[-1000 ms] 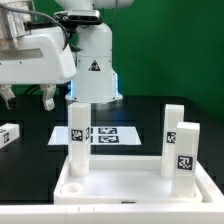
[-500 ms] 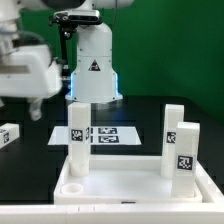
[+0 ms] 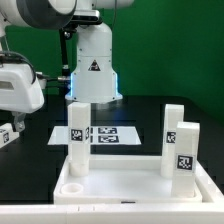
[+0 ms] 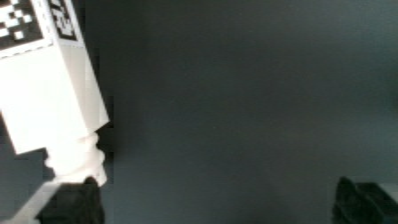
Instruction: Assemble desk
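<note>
Three upright legs (image 3: 78, 136) (image 3: 173, 128) (image 3: 184, 150) obstruct the panel (image 3: 130, 184) at its corners; its centre is left unobstructed. In the wrist view, dark table (image 4: 249, 100) beside the loose leg (image 4: 50, 80) is seen bare.

A robotics lab: green backdrop (image 3: 160, 40), black table (image 3: 140, 112), tagged marker board (image 3: 110, 134)

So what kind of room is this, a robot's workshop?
Probably a robot test lab, not a home: a white robot arm base with a triangle sticker, a flat white marker board printed with tags on the black table, and a plain green backdrop.
</note>
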`<action>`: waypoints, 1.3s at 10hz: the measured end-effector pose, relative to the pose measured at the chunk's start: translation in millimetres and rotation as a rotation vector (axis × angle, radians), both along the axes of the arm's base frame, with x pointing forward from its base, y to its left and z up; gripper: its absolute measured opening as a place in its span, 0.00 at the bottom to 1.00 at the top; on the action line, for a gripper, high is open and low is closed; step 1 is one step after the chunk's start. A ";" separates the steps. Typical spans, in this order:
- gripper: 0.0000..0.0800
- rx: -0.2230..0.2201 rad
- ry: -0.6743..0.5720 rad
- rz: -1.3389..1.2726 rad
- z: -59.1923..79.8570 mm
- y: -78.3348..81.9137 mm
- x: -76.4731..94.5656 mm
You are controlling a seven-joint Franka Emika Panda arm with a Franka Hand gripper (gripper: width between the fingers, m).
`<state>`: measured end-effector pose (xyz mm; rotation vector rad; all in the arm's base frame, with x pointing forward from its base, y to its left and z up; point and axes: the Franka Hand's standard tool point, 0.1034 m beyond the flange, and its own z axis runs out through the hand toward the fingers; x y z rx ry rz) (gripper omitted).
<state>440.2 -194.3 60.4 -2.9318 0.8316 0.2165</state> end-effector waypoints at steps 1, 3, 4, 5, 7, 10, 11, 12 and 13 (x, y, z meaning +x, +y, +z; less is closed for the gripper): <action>0.81 0.007 0.009 0.123 -5.3 -4.3 -7.3; 0.81 0.013 0.016 0.261 -11.0 -30.3 -27.5; 0.81 0.006 0.014 0.291 -16.0 -41.1 -41.7; 0.81 0.010 0.017 0.258 -21.6 -43.9 -51.4; 0.81 0.000 0.016 0.198 -37.5 -45.3 -62.1; 0.81 -0.011 0.020 0.210 -47.6 -37.0 -61.8; 0.65 -0.010 0.020 0.224 -47.6 -37.1 -61.9; 0.48 -0.009 0.019 0.234 -47.6 -37.1 -61.9; 0.35 -0.009 0.018 0.231 -47.4 -36.9 -61.5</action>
